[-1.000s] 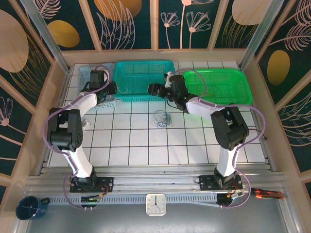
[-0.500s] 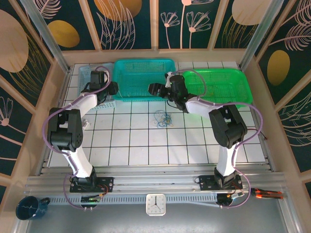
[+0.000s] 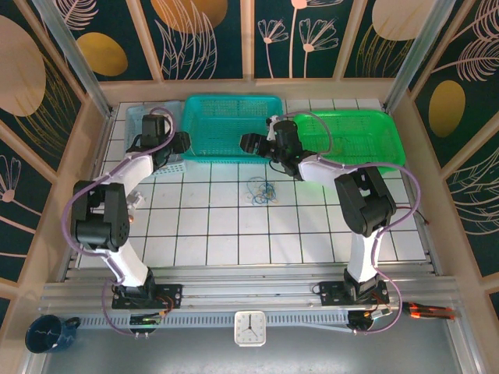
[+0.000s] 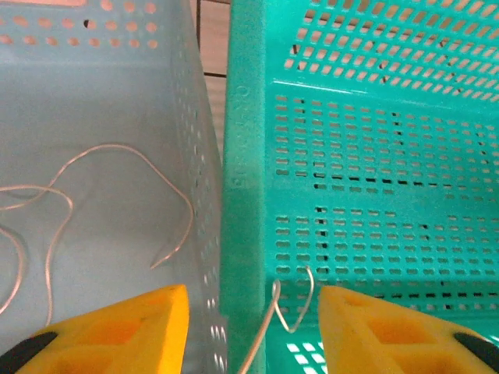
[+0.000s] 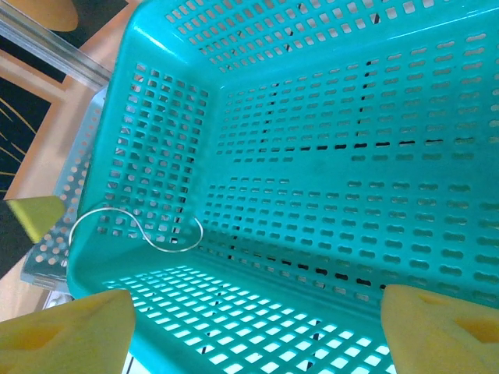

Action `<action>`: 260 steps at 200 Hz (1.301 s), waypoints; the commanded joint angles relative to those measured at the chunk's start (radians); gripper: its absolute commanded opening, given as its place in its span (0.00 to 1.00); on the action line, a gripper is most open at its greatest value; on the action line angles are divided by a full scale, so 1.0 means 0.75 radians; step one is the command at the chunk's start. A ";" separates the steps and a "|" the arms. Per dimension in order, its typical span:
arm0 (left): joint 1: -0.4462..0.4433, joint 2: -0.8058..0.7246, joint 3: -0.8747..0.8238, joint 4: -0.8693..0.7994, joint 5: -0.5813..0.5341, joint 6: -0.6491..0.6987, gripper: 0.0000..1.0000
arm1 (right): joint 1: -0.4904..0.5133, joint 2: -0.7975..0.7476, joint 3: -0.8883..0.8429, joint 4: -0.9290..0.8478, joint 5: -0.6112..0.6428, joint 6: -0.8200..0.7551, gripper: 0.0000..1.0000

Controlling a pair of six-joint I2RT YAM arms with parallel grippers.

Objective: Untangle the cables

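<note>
A small tangle of blue, whitish and yellowish cables [image 3: 262,189] lies on the white tiles in front of the baskets. My left gripper [image 3: 181,142] hangs over the wall between the pale blue basket [image 4: 101,93] and the teal basket [image 4: 245,156]. Its yellow jaws stand open [image 4: 253,319], with a loose whitish cable [image 4: 290,300] hooked over the teal rim between them, untouched. Another whitish cable [image 4: 117,202] lies in the pale blue basket. My right gripper [image 3: 245,143] is open [image 5: 257,335] over the teal basket [image 5: 327,156], where a whitish cable [image 5: 136,226] curls in the corner.
A bright green basket [image 3: 355,152] stands at the back right beside the teal one [image 3: 230,100]. A small white object [image 3: 139,200] lies near the left arm. Wooden walls close in the table's left, right and back sides.
The left arm's elbow has swung a little to the left and toward the near edge. Both grippers have stayed at the teal basket, and the tangle on the tiles has not moved.
</note>
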 commanded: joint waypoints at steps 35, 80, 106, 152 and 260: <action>-0.003 -0.103 -0.068 -0.020 0.015 0.012 0.52 | -0.004 0.042 0.043 -0.047 -0.033 0.022 0.82; -0.003 -0.041 -0.040 -0.044 0.100 0.010 0.48 | -0.007 0.043 0.047 -0.046 -0.037 0.024 0.82; -0.003 -0.013 -0.020 -0.043 0.111 0.008 0.39 | -0.008 0.044 0.047 -0.043 -0.039 0.026 0.82; -0.003 0.059 -0.003 -0.037 0.064 0.012 0.35 | -0.010 0.039 0.047 -0.041 -0.041 0.026 0.82; -0.003 0.029 -0.052 0.044 0.015 -0.013 0.12 | -0.010 0.046 0.039 -0.036 -0.043 0.027 0.82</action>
